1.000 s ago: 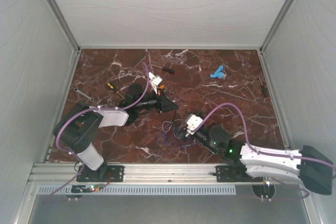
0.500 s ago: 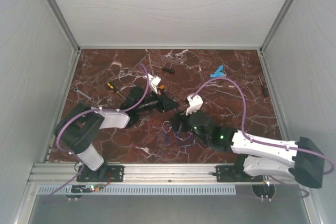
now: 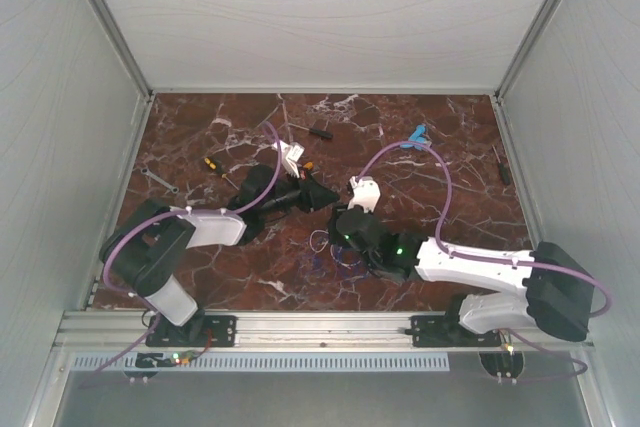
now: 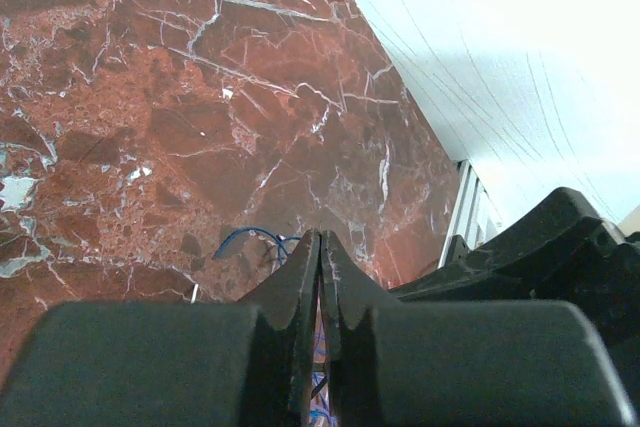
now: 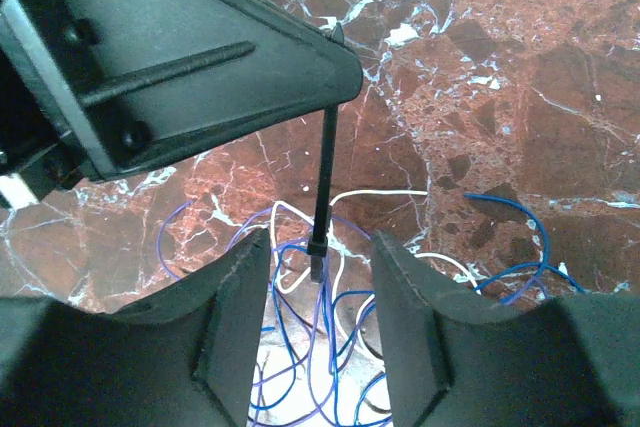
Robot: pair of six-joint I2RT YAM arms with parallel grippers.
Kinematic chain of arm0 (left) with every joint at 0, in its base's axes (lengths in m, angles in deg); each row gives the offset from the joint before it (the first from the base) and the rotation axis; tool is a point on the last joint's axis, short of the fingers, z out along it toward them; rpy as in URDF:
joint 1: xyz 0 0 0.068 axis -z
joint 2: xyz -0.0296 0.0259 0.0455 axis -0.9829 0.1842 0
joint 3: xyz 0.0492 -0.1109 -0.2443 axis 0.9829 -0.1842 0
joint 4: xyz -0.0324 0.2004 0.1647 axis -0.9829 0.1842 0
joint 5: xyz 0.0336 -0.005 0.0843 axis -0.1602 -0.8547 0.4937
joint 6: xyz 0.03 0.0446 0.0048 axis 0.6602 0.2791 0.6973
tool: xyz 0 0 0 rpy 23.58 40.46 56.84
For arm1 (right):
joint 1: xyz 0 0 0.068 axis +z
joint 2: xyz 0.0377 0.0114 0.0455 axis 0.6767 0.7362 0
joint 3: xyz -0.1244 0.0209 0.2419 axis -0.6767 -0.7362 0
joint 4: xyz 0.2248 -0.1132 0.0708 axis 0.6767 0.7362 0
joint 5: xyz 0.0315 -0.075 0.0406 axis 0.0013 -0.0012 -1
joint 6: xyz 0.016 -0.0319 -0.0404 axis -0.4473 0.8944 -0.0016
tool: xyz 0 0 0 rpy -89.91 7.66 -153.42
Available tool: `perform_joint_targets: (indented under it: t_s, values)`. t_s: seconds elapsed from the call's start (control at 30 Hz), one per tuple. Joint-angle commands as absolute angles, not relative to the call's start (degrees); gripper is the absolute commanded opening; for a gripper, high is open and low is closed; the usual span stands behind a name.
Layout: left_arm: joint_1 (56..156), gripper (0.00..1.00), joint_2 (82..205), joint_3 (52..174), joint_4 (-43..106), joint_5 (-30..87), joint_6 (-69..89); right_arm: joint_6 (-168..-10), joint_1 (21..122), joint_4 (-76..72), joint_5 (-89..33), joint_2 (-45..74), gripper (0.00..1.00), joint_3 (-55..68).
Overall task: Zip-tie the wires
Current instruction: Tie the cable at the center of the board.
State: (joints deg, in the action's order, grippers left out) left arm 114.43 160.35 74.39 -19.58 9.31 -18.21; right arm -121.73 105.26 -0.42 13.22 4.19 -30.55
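Note:
The wires are thin blue, purple and whitish loops on the marble, just in front of both grippers. In the right wrist view the wires lie under my open right gripper. My left gripper is shut on a black zip tie. The tie hangs straight down from its fingertips, and its head sits among the wire loops between my right fingers. In the left wrist view my left gripper is shut, with a blue wire loop beyond it. My right gripper is over the wires.
An orange-handled screwdriver and a wrench lie at the left. A black screwdriver and a blue object lie at the back, and another screwdriver lies at the right. Walls enclose the marble table.
My right arm has swung left and forward, bringing its open gripper over the wires and around the hanging zip tie. My left gripper is in about the same place, still shut.

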Motion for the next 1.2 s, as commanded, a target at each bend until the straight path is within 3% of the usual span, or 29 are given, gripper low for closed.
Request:
perform_joint_targets:
  t_s: [0.0, 0.27, 0.4, 1.17]
  values:
    - [114.72, 0.0, 158.71, 75.71, -21.46, 9.59, -17.6, -122.97, 104.56, -4.9, 14.37, 6.6, 0.4, -30.4]
    - [114.75, 0.0, 157.97, 75.36, -21.79, 9.53, -17.81, -122.74, 103.25, -7.67, 14.43, 8.44, 0.18, -31.08]
    - [114.74, 0.0, 157.67, 75.09, -21.54, 10.62, -18.09, -122.9, 103.01, -7.84, 14.14, 8.43, 0.0, -31.82]
    - [108.87, 0.0, 164.02, 88.06, -8.2, 17.84, -7.98, -128.02, 103.79, -6.05, 11.21, 10.32, 0.0, -35.38]
